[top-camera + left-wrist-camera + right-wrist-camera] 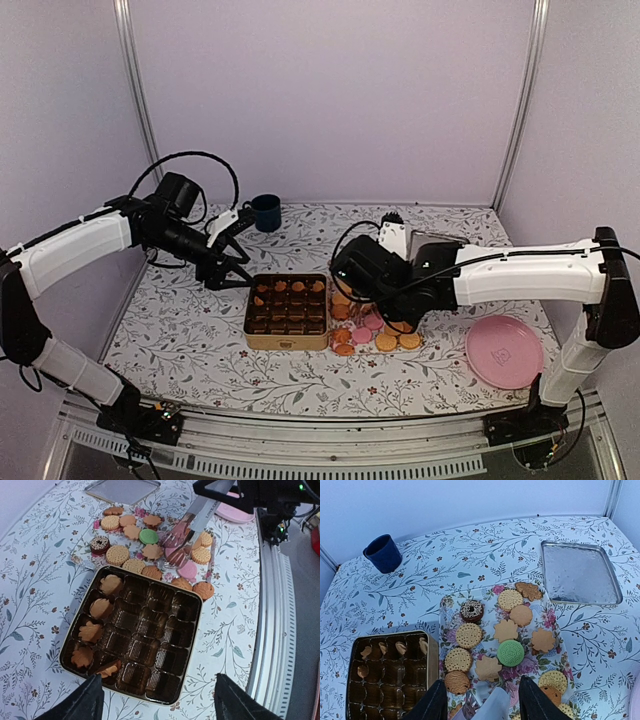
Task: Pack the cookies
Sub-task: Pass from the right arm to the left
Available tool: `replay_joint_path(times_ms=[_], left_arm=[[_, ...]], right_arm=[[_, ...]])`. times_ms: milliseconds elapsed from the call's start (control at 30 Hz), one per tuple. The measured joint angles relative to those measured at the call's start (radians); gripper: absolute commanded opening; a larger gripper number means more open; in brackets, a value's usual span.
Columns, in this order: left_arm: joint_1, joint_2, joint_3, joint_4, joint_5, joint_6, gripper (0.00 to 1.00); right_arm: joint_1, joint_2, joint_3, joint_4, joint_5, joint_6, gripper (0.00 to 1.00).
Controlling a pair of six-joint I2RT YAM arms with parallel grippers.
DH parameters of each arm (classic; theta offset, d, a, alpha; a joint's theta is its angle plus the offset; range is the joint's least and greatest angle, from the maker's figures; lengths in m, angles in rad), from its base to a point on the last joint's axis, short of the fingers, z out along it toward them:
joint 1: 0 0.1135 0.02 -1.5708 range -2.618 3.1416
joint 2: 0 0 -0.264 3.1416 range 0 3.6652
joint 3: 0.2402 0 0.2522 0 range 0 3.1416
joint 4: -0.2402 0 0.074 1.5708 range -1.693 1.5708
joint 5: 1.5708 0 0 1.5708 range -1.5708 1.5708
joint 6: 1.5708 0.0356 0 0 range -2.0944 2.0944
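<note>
While both arms reach over the table (pixel 180 340), I note the surface first: a white cloth printed with leafy sprigs, closed in by pale lavender walls (pixel 330 100) and metal posts (pixel 135 90). A blue cup (pixel 266 212) stands at the far edge, a pink plate (pixel 504 352) lies near right, and a silver lid (pixel 580 572) rests flat beyond the sweets. From above, the right arm covers much of the lid and part of the spread. Both wrist views show only fingertips at the bottom edge. The left gripper (pixel 157 680) hovers spread wide and empty over the gold tin (pixel 285 341). The right gripper (pixel 482 695) is clamped on silver tongs (pixel 200 510) whose pink tips reach down among the biscuits; I cannot tell whether they pinch one. Most cookies (pixel 469 635) lie flat, faces up, on a floral tray (pixel 451 605) touching the tin's right side. Four sit in the tin's far row, which runs left to right across the table. The leaf-shaped ones point every which way; the round ones have no long axis.
</note>
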Motion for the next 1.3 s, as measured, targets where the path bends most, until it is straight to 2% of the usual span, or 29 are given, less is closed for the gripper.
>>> replay_joint_path(times_ms=[700,1000,1300], left_arm=[[0.000,0.000,-0.013,0.005,0.016,0.000,0.75],[0.000,0.000,-0.013,0.010,0.023,0.000,0.75],[0.000,0.000,-0.013,0.016,0.041,0.000,0.74]], right_arm=[[0.029,0.027,0.035,-0.034,0.049,-0.042,0.35],[0.072,0.116,0.182,-0.156,0.119,-0.056,0.34],[0.073,0.131,0.188,-0.258,0.158,0.012,0.33]])
